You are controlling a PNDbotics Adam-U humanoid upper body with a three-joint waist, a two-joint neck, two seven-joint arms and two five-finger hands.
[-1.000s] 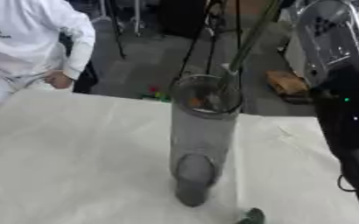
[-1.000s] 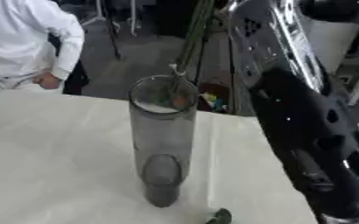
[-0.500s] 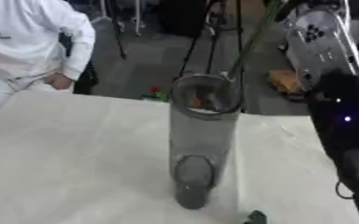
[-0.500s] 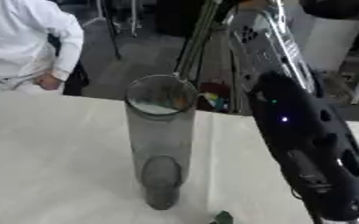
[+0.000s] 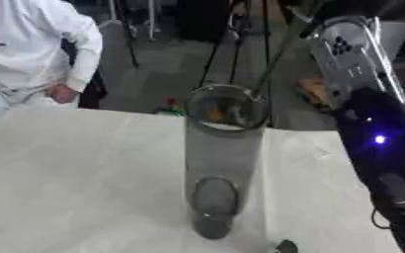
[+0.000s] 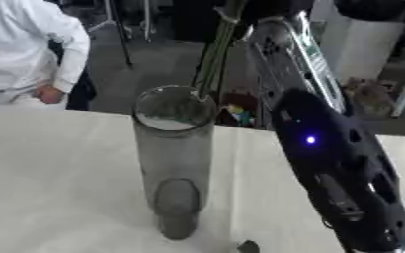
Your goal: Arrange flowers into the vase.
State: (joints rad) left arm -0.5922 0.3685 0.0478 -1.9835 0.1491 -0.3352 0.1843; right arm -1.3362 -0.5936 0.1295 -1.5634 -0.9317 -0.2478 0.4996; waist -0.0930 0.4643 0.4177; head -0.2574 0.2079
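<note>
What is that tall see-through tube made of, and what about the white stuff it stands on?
The tall vase looks like clear glass or hard plastic, smoky grey: you can see its round bottom and the table through its wall, and its rim shines. The white table cover looks like cloth or paper, matte, with soft creases and no shine.

The green stem (image 6: 213, 54) now leans more steeply over the vase (image 6: 173, 163), its lower end at the rim. The right arm (image 6: 327, 148) sits about as near the vase as before.
</note>
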